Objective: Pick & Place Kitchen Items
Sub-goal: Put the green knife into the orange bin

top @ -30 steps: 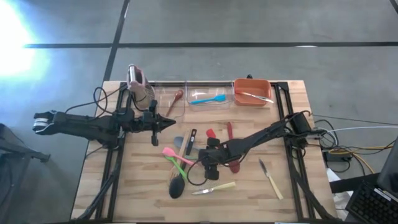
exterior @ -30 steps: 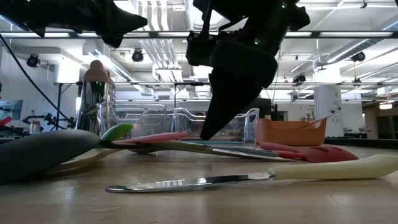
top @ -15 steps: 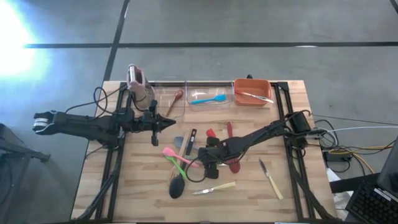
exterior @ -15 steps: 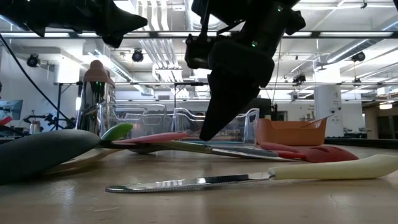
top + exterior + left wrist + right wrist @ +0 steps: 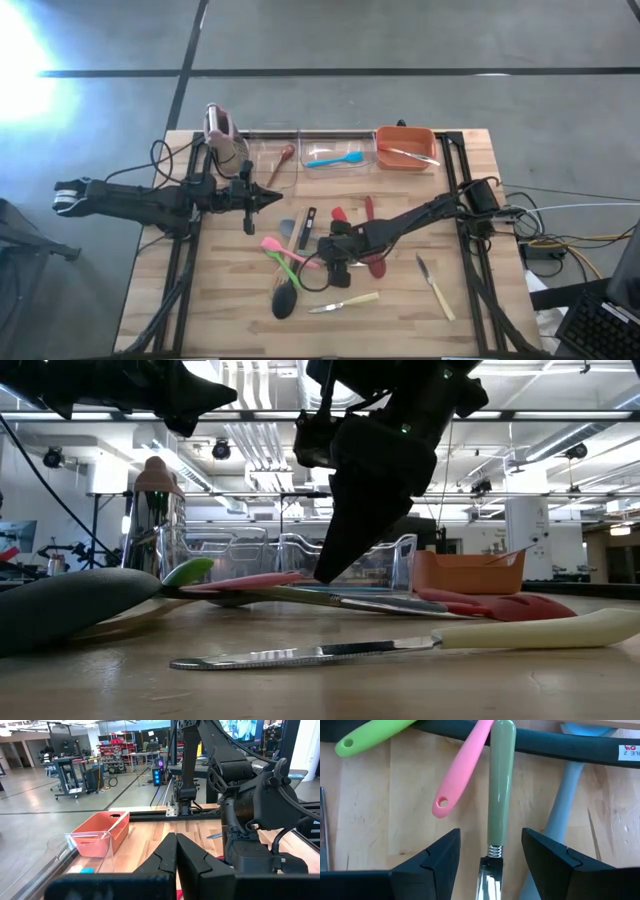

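The right gripper (image 5: 490, 851) hung, jaws apart, astride the green-handled knife (image 5: 500, 785), seemingly not touching; the left gripper (image 5: 272, 197) waited, jaws together.

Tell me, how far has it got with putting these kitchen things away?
Early on. Done: a blue silicone spatula lies in a clear bin, a pale-handled utensil in the red-orange bin. In hand: the right gripper, fingers open, straddles a sage-green-handled knife on the wooden table, not yet gripped. The left gripper waits shut. Left: the pile, including a pink spatula and cream-handled knife.
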